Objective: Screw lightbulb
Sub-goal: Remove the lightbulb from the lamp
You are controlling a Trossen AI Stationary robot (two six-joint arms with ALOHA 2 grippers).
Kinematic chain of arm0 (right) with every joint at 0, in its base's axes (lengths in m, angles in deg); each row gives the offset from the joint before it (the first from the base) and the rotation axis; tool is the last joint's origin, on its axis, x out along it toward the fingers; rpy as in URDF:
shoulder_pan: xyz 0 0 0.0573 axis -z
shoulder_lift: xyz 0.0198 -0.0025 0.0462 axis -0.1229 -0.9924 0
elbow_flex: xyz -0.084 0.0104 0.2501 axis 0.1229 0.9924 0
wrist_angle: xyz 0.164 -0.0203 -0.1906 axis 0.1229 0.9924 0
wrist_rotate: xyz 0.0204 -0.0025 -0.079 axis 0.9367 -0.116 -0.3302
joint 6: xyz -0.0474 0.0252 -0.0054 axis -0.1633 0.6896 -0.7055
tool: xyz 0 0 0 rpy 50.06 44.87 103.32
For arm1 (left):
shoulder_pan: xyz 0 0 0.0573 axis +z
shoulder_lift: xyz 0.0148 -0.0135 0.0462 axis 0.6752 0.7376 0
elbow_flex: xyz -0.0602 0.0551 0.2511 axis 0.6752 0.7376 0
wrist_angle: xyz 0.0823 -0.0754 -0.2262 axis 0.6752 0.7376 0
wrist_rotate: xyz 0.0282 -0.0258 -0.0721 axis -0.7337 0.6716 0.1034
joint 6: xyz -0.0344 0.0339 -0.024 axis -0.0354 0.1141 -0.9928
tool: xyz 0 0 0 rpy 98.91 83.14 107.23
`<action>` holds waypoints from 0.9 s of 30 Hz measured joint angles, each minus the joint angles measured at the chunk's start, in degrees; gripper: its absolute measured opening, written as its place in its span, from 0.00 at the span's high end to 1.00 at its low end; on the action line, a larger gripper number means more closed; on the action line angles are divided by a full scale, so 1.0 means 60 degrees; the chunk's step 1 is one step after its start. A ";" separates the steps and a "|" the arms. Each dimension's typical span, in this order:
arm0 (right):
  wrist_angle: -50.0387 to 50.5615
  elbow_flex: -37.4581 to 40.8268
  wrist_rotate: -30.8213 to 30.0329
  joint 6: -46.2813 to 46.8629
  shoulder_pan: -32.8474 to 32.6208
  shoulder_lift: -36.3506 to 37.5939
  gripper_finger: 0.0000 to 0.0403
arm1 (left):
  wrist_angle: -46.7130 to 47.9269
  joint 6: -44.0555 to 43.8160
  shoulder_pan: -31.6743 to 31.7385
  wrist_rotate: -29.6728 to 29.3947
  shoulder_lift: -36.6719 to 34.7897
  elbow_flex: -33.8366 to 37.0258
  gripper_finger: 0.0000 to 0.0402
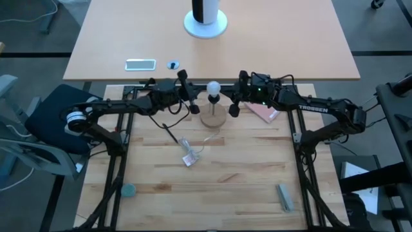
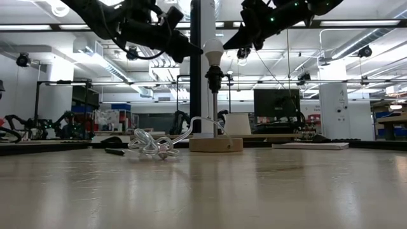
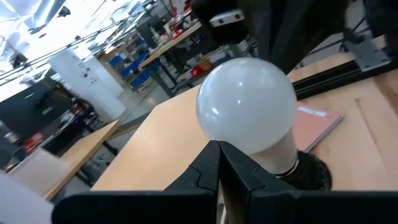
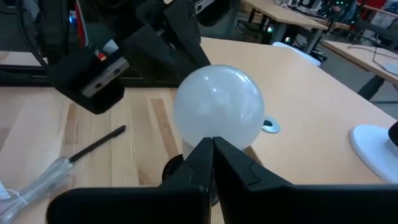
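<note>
White lightbulb (image 1: pixel 213 86) sits in its socket (image 2: pixel 214 77) (apparently seated); both closed, empty grippers, left (image 1: pixel 192 107) and right (image 1: pixel 234 109), are at the bulb, and the right one should next open.

Right wrist cam is basically all lightbulb (image 4: pixel 217 112): frosted white globe sitting dead center, just past the right gripper (image 4: pixel 212 144), whose dark fingers (image 4: pixel 233 165) are pressed together right below it. The other arm's gripper (image 4: pixel 180 28) hangs just behind the bulb. On the wood surface (image 4: pixel 40 140) lies a clear cord (image 4: pixel 43 177) with a black tip.
</note>
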 joint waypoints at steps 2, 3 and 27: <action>0.0030 0.0000 -0.0019 0.0000 0.0000 0.0000 0.98 | 0.0007 -0.0051 0.0000 0.0246 -0.0034 0.0000 1.00; 0.0035 0.0003 -0.0045 0.0000 0.0002 0.0000 0.98 | 0.0013 -0.0080 0.0000 0.0310 -0.0038 0.0000 1.00; 0.1336 0.0019 -0.0618 -0.0007 0.0062 0.0590 0.98 | 0.0199 -0.0251 -0.0060 0.0546 -0.0335 0.0000 1.00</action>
